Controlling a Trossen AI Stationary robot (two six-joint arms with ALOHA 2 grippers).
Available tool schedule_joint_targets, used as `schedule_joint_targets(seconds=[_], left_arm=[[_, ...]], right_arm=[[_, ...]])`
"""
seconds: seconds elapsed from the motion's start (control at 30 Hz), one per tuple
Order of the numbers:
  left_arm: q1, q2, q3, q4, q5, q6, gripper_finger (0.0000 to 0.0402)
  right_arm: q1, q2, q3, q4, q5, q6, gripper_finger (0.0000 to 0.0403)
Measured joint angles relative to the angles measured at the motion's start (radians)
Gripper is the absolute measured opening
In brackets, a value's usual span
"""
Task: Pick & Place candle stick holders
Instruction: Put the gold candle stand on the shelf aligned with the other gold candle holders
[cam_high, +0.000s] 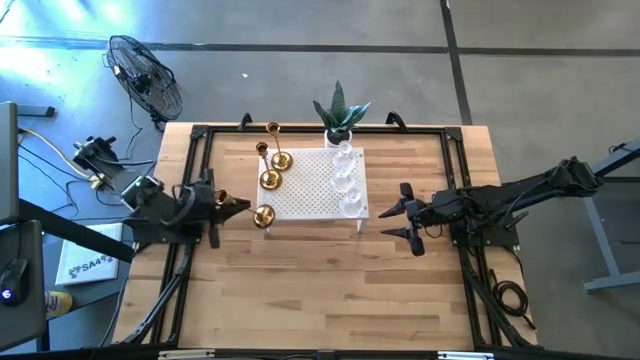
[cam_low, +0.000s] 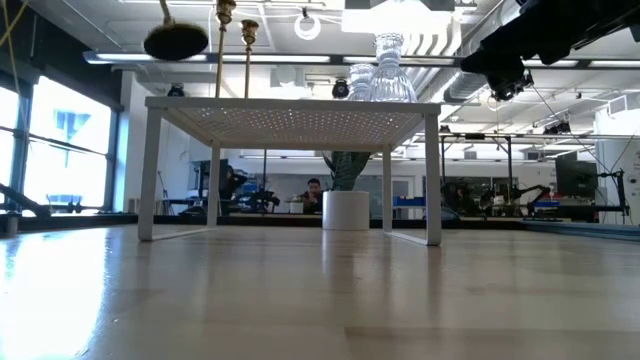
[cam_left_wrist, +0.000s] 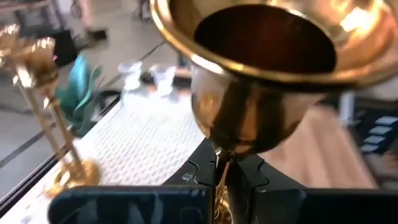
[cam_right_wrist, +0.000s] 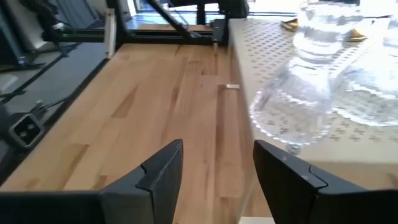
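Progress: two gold holders (cam_high: 272, 160) and three glass holders (cam_high: 346, 180) stand on the white rack (cam_high: 310, 190); the third gold holder (cam_high: 262, 214) is still in the air.
Left gripper (cam_high: 236, 208): clenched on that gold holder's stem, just off the rack's front-left corner.
Right gripper (cam_high: 402, 214): released, waiting near the rack's right edge.
Room: bare middle of the rack; the glass row hugs its right edge.
Left to do: probably setting down the carried holder.

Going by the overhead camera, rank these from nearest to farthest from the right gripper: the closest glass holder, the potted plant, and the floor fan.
From the right gripper:
1. Glass holder, on the white stand's near right edge.
2. Potted plant, behind the stand at the table's far edge.
3. Floor fan, off the table, far left.
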Motion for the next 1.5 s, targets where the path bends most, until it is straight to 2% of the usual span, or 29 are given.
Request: schedule_joint_targets(seconds=[0.17, 0.37, 0.47, 0.67, 0.8, 0.93, 1.13, 1.5], left_arm=[[0.001, -0.055, -0.054, 0.131, 0.027, 0.068, 0.0007], [0.001, -0.029, -0.055, 0.318, 0.143, 0.273, 0.0007], [0.020, -0.018, -0.054, 0.356, 0.142, 0.322, 0.0007], [0.206, -0.017, -0.047, 0.234, 0.189, 0.134, 0.0007], [0.346, -0.009, -0.046, 0.219, 0.317, 0.036, 0.0007], [0.440, 0.027, -0.046, 0.191, 0.448, -0.003, 0.0007], [0.479, 0.083, -0.046, 0.111, 0.499, -0.052, 0.0007], [0.478, 0.111, 0.047, -0.030, 0.463, -0.033, 0.0007]], right_arm=[[0.000, 0.000, 0.000, 0.006, 0.046, 0.000, 0.0188], [0.000, 0.000, 0.000, 0.017, 0.046, -0.001, 0.0188], [0.000, 0.000, 0.000, 0.018, 0.046, 0.002, 0.0188], [0.000, 0.000, 0.000, 0.000, 0.024, 0.042, 0.0188], [0.000, 0.000, 0.000, -0.008, 0.019, 0.044, 0.0188], [0.000, 0.000, 0.000, -0.008, 0.020, 0.034, 0.0188], [0.000, 0.000, 0.000, -0.009, 0.020, 0.008, 0.0188], [0.000, 0.000, 0.000, -0.010, 0.058, -0.002, 0.0188]])
